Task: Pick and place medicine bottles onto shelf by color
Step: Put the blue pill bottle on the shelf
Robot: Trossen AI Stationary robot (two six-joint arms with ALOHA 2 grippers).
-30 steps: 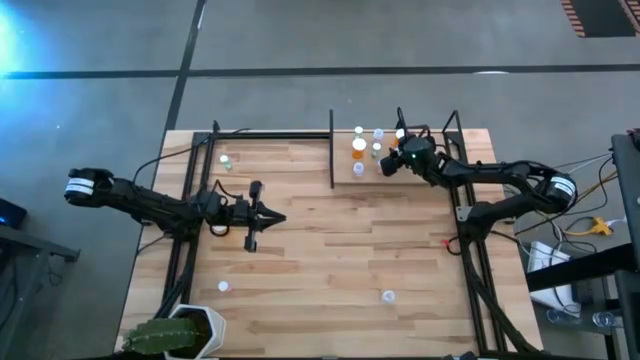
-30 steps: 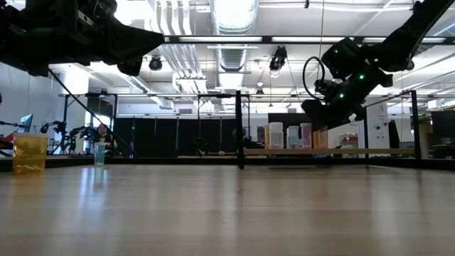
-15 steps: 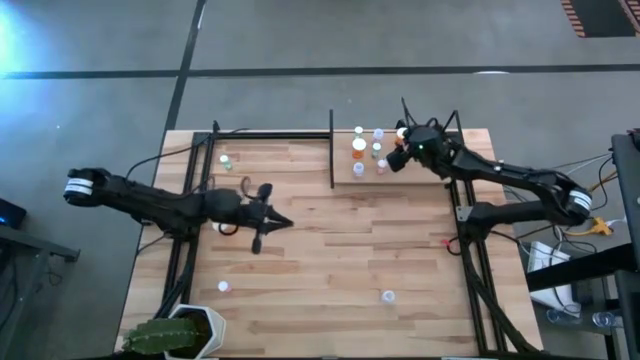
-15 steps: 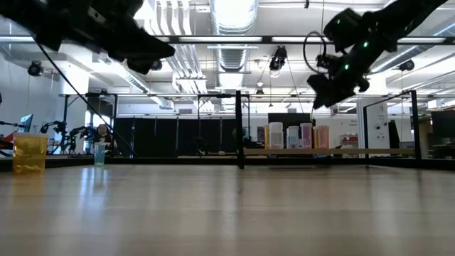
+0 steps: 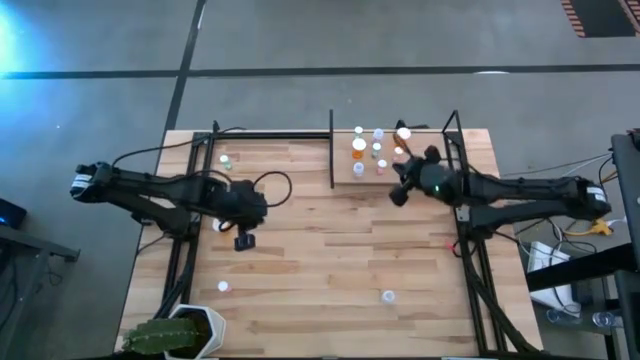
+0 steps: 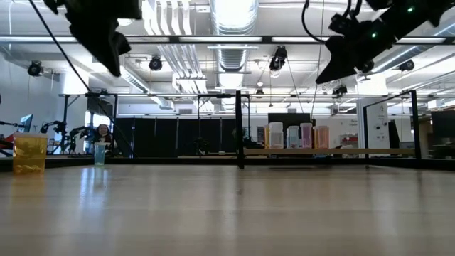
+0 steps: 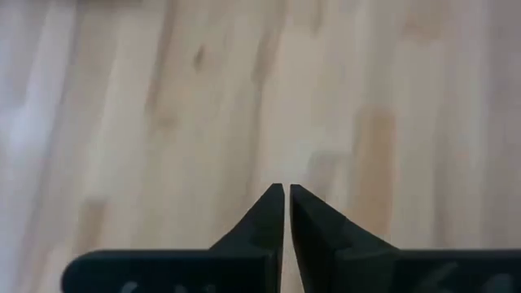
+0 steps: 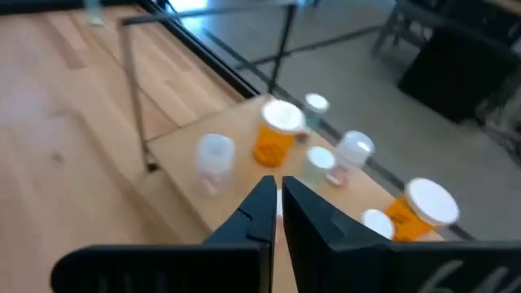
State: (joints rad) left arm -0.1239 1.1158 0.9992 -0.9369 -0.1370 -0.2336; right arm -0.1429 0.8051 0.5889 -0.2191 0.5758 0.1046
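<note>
Over by the black-rodded wooden shelf (image 5: 420,150), the right gripper (image 5: 398,192) is hanging pinched closed and empty beside tiny white-capped medicine bottles (image 8: 278,134) (left gripper (image 7: 286,195) is held closed above the table too).

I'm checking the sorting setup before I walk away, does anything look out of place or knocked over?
Nothing looks tipped or spilled. Most medicine bottles stand grouped on the shelf, right of the divider bar. Two stray bottles sit alone near the table's front edge, one at the far left; probably just unsorted.
</note>
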